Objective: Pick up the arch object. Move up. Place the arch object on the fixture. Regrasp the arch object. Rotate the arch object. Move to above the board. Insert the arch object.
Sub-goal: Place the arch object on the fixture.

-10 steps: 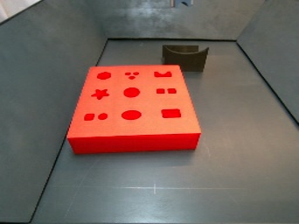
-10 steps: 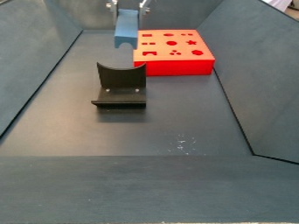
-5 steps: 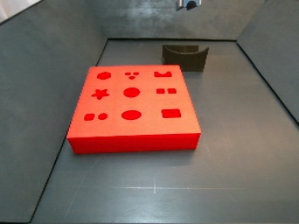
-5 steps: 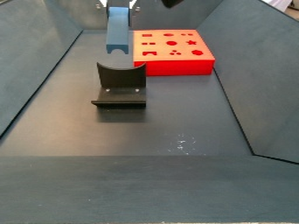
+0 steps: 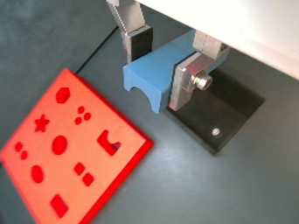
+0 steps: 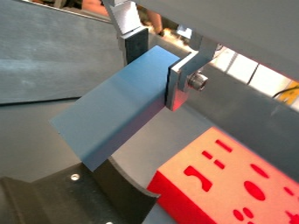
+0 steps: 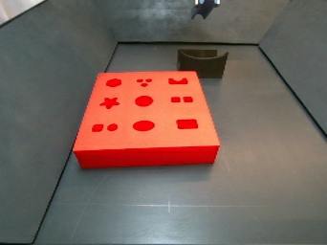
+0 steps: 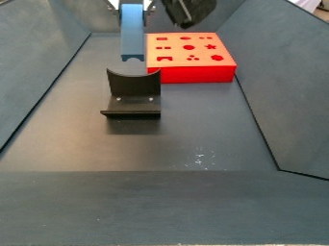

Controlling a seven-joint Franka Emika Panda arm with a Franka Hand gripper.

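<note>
My gripper (image 5: 162, 61) is shut on the arch object (image 5: 149, 77), a slate-blue block with a curved notch at its lower end. Silver fingers (image 6: 180, 80) press on both its flat sides. In a side view the arch object (image 8: 131, 35) hangs upright just over the fixture (image 8: 131, 92), a dark scooped block on a base plate; I cannot tell whether they touch. The gripper (image 8: 134, 4) is cut off by the upper frame edge there. The red board (image 8: 190, 56) lies beyond the fixture. In a wrist view the fixture (image 5: 225, 112) is under the block and the board (image 5: 61, 149) beside it.
Grey sloped walls enclose the floor on all sides. The board (image 7: 143, 117) with its cut-outs fills the middle of the floor, and the fixture (image 7: 204, 62) stands near the back wall. A dark part of the arm (image 8: 188, 11) hangs over the board.
The gripper has carried the arch object a little sideways over the fixture. The block now reaches lower toward the scoop.
</note>
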